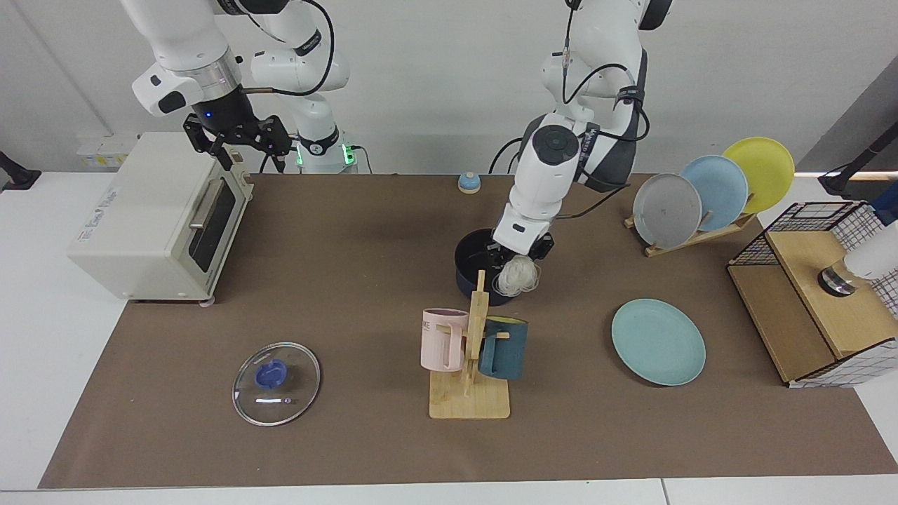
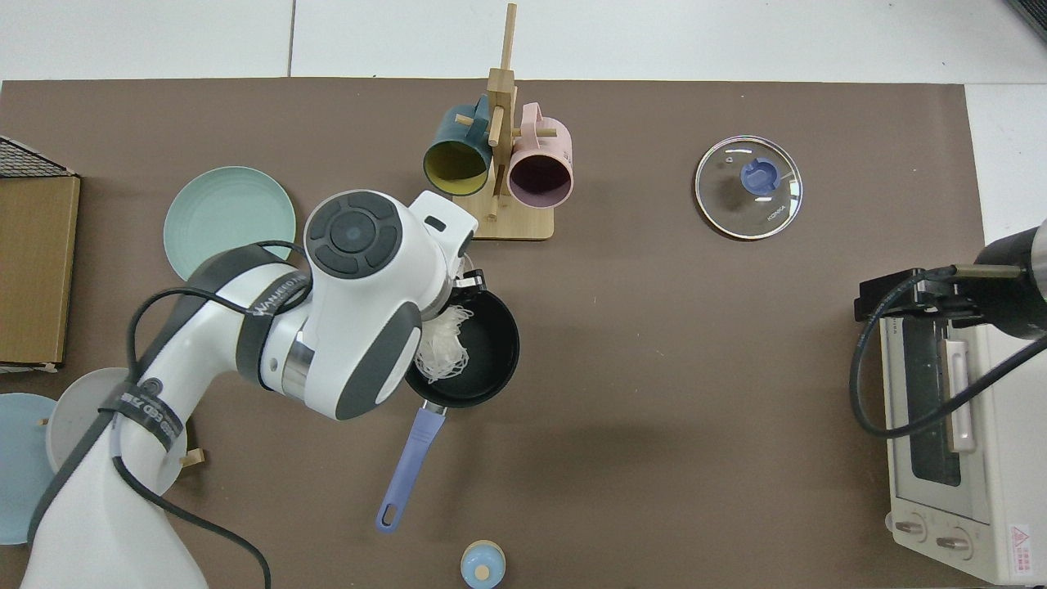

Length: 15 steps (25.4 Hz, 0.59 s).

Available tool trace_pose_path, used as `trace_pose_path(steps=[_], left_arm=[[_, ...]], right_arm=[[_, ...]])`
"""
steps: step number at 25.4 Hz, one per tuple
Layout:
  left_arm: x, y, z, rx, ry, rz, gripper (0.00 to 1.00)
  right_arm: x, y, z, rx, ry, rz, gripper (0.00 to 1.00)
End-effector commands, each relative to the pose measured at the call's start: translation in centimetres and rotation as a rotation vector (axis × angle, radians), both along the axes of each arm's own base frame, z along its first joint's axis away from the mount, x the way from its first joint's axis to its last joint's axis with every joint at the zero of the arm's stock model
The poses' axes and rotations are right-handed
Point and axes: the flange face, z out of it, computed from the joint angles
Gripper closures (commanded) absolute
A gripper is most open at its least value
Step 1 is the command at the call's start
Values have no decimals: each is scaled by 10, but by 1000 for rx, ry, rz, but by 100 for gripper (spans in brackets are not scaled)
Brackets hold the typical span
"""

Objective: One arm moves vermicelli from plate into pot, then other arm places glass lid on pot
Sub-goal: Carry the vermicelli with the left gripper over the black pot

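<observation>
Vermicelli (image 1: pixel 517 275) seemingly above pot (image 1: pixel 468 270)

Plain white wall (image 1: pixel 435 84) ran behind a white table (image 1: pixel 42 337) covered by a brown mat (image 1: pixel 337 231). A cream toaster oven (image 1: pixel 151 214) stood at one end, a wooden box with wire grid sides (image 1: pixel 817 301) at the other. A wall socket strip (image 1: pixel 98 149) sat low on the wall. Lighting was even, shadows soft.

Clear glossy glass lid (image 1: pixel 276 384) with metal rim, matt teal plate (image 1: pixel 658 341), wooden mug rack (image 1: pixel 471 365), matt brown paper-like desk cover (image 1: pixel 351 238), glossy white plastic arms.
</observation>
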Motion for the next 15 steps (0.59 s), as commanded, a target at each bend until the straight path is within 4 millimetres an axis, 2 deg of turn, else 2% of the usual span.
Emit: trace_pose_path(steps=[1,4,8,9,10,11,15], left_arm=[[-47,2,-22,9,-52,1,100],[-62,-5,-45,-6,-73,4,100],[-62,-5,-58,-14,-80,7,100],[-62,-5,-59,-13,-80,4,82],[-62,-5,-59,-12,-79,4,27],[-62,-4,-58,-10,-81,2,1],[-54,3,-46,-8,-95,6,0]], right_arm=[[1,-2,3,29,2,5,0],[1,-2,3,29,2,3,0],[1,-3,3,29,0,2,0],[1,-3,3,29,1,3,0],[1,-3,3,29,0,5,0],[1,-2,3,29,2,5,0],[0,-3,3,29,0,5,0]])
